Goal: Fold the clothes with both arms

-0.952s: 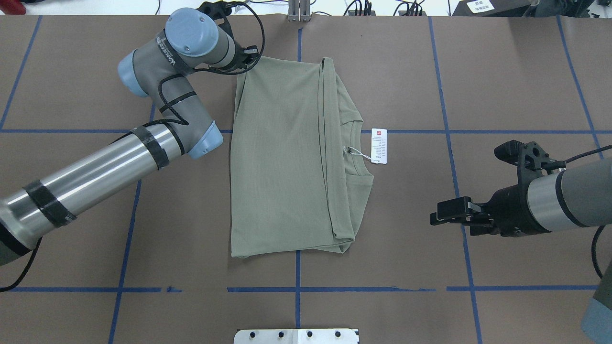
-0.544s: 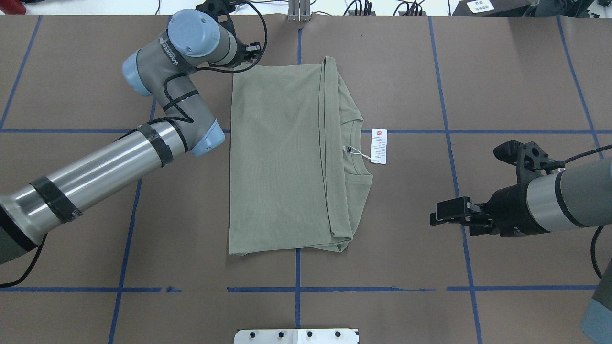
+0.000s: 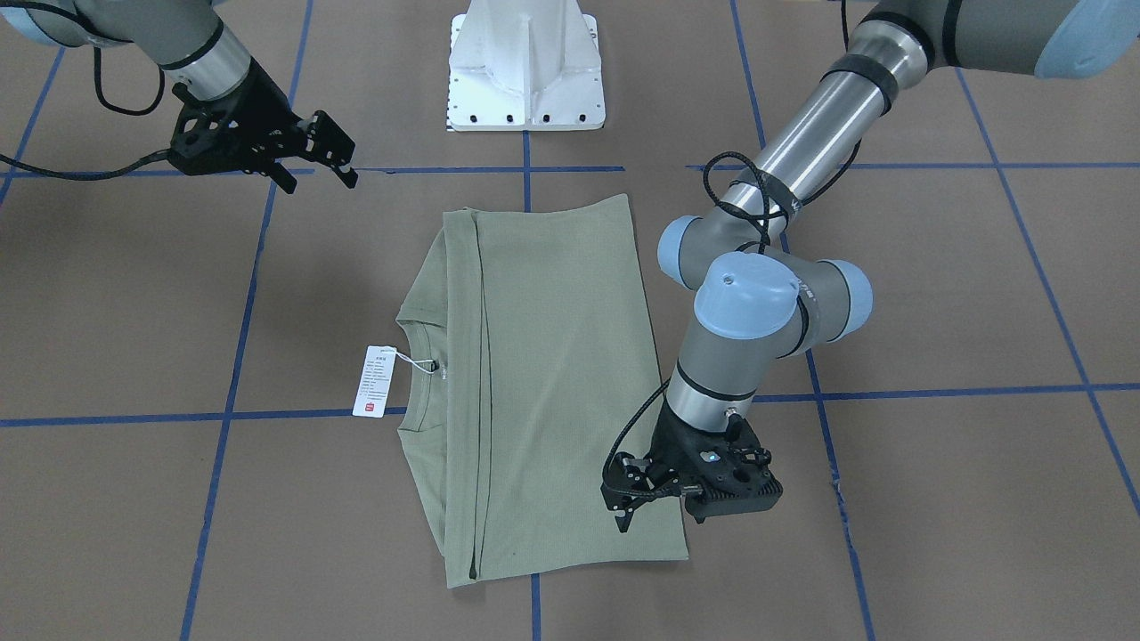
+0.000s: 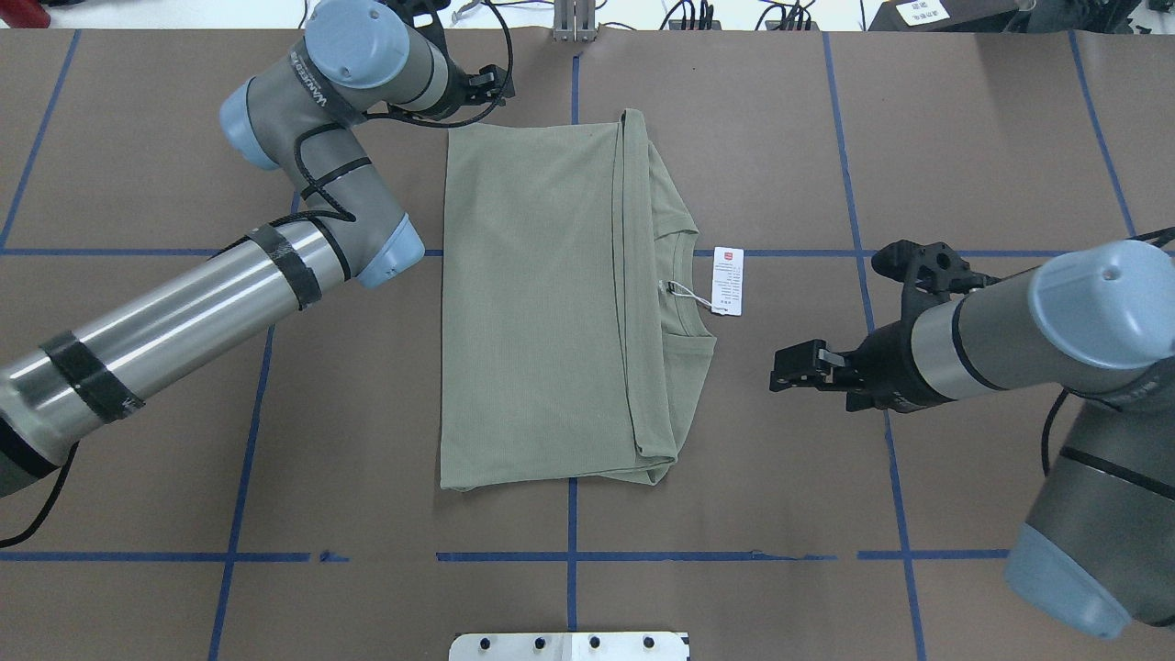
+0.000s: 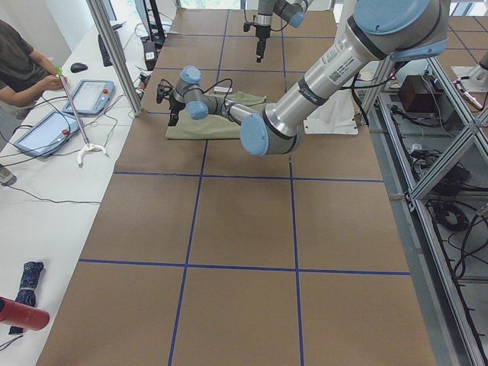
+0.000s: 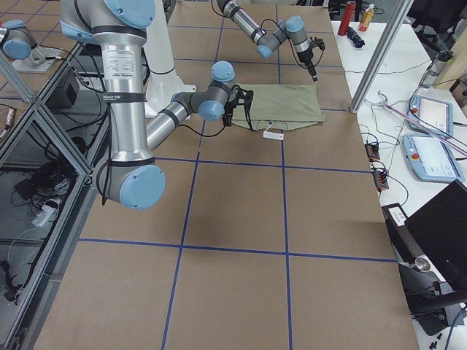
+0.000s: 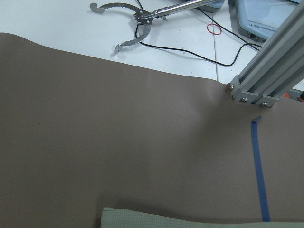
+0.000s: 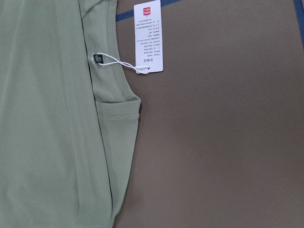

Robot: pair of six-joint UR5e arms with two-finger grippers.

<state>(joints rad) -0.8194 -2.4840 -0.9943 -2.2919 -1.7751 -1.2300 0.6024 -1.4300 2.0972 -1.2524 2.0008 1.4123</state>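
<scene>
The sage-green shirt (image 4: 532, 303) lies folded lengthwise and flat on the brown table, neck towards the robot's right. Its white hang tag (image 4: 727, 281) rests on the table beside the collar. My left gripper (image 4: 491, 84) hovers open just over the shirt's far-left corner (image 3: 659, 534), holding nothing; the left wrist view shows only the shirt's edge (image 7: 190, 219). My right gripper (image 4: 785, 372) is open and stands apart from the shirt, a short way right of the collar. The right wrist view shows the collar and the tag (image 8: 148, 35).
Blue tape lines (image 4: 863, 252) grid the brown table (image 4: 964, 138). The white pedestal base (image 3: 525, 67) stands at the robot's edge. A metal frame post (image 7: 266, 76) and tongs (image 7: 137, 19) lie past the far edge. A person (image 5: 23, 61) sits at the side bench.
The left gripper let go of the shirt's far-left corner, which settled flat, and it drew slightly away. The right arm swung leftwards, closer to the collar.
</scene>
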